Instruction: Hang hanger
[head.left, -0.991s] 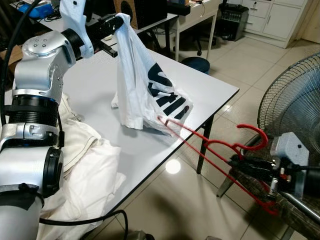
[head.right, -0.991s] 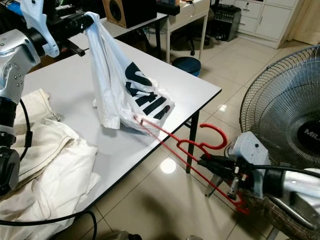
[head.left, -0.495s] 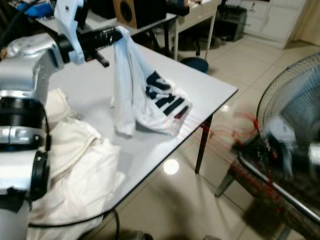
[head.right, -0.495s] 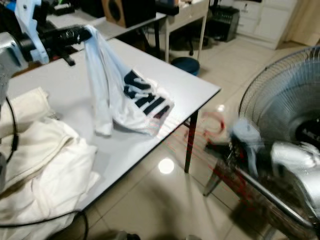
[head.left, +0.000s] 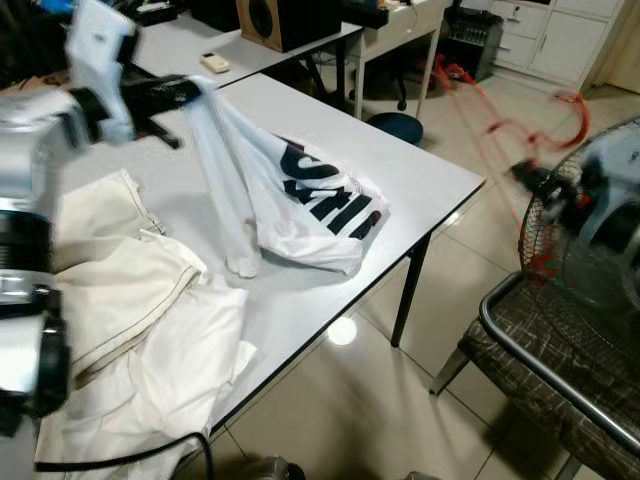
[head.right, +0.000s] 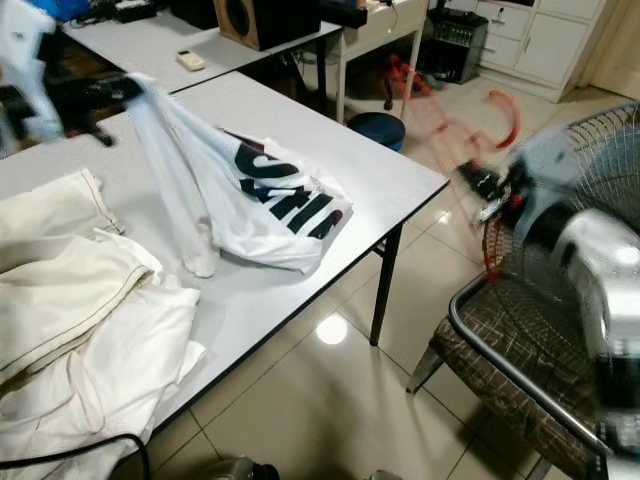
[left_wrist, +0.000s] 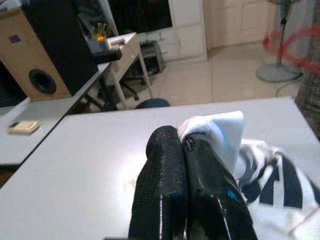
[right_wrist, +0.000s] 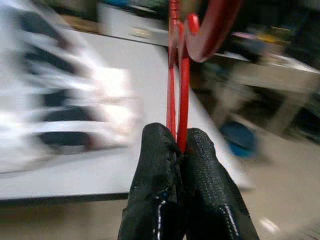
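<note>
— What changed?
— The hanger (right_wrist: 176, 90), clamped in the right tool (right_wrist: 181, 150), has swung up out of the shirt (head.left: 300, 205).
— And the shirt?
— Pinched by the left tool (left_wrist: 186, 150) over the bench (head.left: 420, 175), unhung.

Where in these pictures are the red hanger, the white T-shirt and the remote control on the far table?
red hanger (right_wrist: 183, 95): right wrist view, its wire above the claw.
white T-shirt (head.left: 300, 215): left eye view, its printed part lying on the table.
remote control (head.right: 187, 60): right eye view, its middle.

White table (head.left: 420, 170), tiled floor (head.left: 400, 400), fan (head.right: 600, 160)
</note>
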